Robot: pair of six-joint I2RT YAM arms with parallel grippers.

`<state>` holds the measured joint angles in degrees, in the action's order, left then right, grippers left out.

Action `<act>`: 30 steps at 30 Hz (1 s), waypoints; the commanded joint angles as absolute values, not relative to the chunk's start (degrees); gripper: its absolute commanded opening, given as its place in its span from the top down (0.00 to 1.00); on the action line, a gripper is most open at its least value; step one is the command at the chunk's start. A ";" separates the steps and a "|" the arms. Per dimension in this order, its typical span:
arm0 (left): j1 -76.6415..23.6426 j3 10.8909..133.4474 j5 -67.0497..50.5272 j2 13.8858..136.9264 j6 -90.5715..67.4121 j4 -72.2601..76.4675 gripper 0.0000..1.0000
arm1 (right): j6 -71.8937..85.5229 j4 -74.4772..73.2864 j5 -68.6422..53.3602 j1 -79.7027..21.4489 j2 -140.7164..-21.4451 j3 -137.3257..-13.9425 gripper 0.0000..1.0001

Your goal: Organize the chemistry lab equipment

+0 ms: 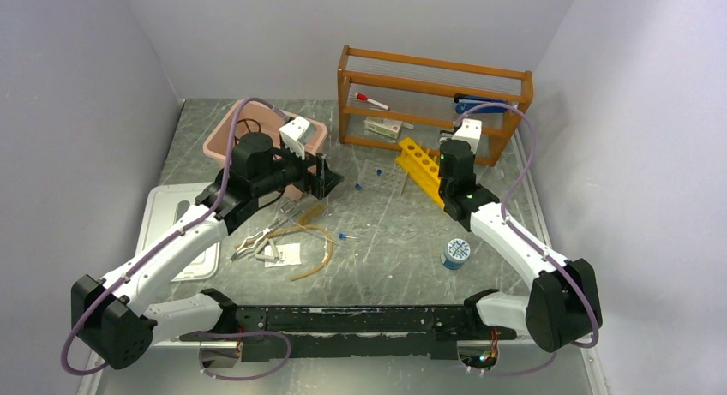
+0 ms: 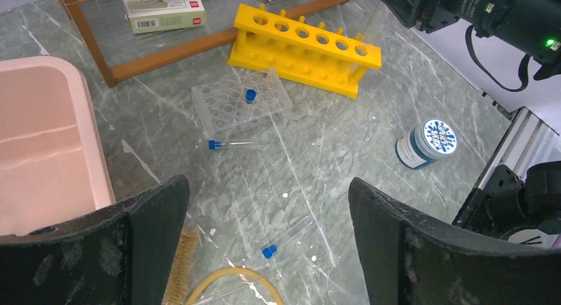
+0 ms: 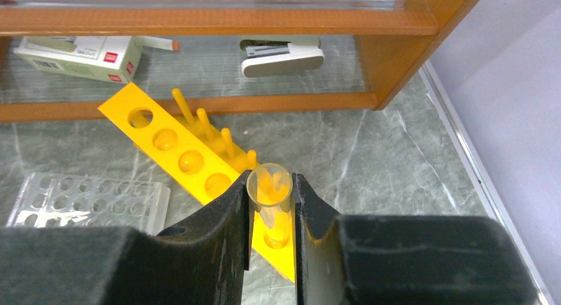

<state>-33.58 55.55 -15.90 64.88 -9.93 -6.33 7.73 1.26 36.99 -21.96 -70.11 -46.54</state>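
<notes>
Right gripper (image 3: 270,209) holds one clear tube (image 3: 268,184) above six-hole rack (image 3: 165,141).

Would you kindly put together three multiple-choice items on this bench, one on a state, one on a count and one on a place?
1. How is the right gripper?
A wide open and empty
B shut on a clear tube
C fully shut with nothing in it

2. How many holes show in the top of the yellow rack?
A three
B ten
C six

3. Where does the upright blue-capped tube stand?
A in the clear tray
B in the yellow rack
C in the right gripper

Answers:
1 B, the right wrist view shows the gripper pinching the tube above the rack.
2 C, the left wrist view shows six holes in a row.
3 A, its cap rises from one of the tray's wells.
</notes>
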 commanded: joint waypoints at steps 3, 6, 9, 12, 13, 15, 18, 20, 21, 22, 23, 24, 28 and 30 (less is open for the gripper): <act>-33.49 55.15 -16.98 65.12 -10.27 -6.37 0.07 | 9.19 4.98 38.16 -20.71 -69.82 -44.30 0.76; -33.48 55.03 -17.11 65.13 -10.43 -5.98 0.07 | 10.94 4.29 37.40 -20.53 -69.56 -43.48 0.76; -33.48 55.09 -17.48 65.30 -10.56 -5.97 0.07 | 12.65 4.17 38.04 -20.53 -69.46 -42.40 0.76; -33.46 55.15 -17.53 65.45 -10.57 -6.00 0.07 | 13.18 6.23 37.58 -20.48 -68.66 -40.49 0.74; -33.48 55.15 -17.62 65.48 -10.60 -5.96 0.07 | 13.12 6.95 37.54 -20.41 -68.50 -40.14 0.74; -33.48 55.09 -17.83 65.48 -10.66 -5.89 0.07 | 12.94 8.16 37.53 -20.46 -68.54 -39.60 0.73; -33.49 55.11 -17.76 65.43 -10.72 -5.89 0.07 | 12.73 9.70 37.29 -20.40 -68.64 -38.66 0.73; -33.48 55.11 -17.75 65.37 -10.79 -5.89 0.07 | 12.71 10.50 37.04 -20.43 -68.57 -38.00 0.72; -33.46 55.11 -17.67 65.31 -10.79 -5.89 0.07 | 12.85 10.50 36.85 -20.38 -68.64 -37.81 0.71; -33.48 55.09 -17.67 65.30 -10.81 -5.89 0.07 | 13.00 10.43 36.66 -20.32 -68.64 -37.67 0.70; -33.46 55.10 -17.67 65.30 -10.76 -5.95 0.07 | 13.28 10.31 36.65 -20.40 -68.58 -37.62 0.69; -33.48 55.06 -17.67 65.30 -10.76 -5.97 0.07 | 13.37 10.47 36.57 -20.40 -68.44 -37.37 0.68; -33.49 55.22 -17.67 65.39 -10.80 -6.05 0.07 | 14.48 9.90 37.00 -20.32 -68.20 -37.17 0.61; -33.46 55.27 -17.67 65.36 -10.86 -6.12 0.07 | 15.41 8.27 37.27 -20.37 -68.10 -38.00 0.54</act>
<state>-33.58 55.42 -16.34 65.39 -10.52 -6.33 13.23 8.67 36.32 -20.95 -69.45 -37.69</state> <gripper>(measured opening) 0.930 0.406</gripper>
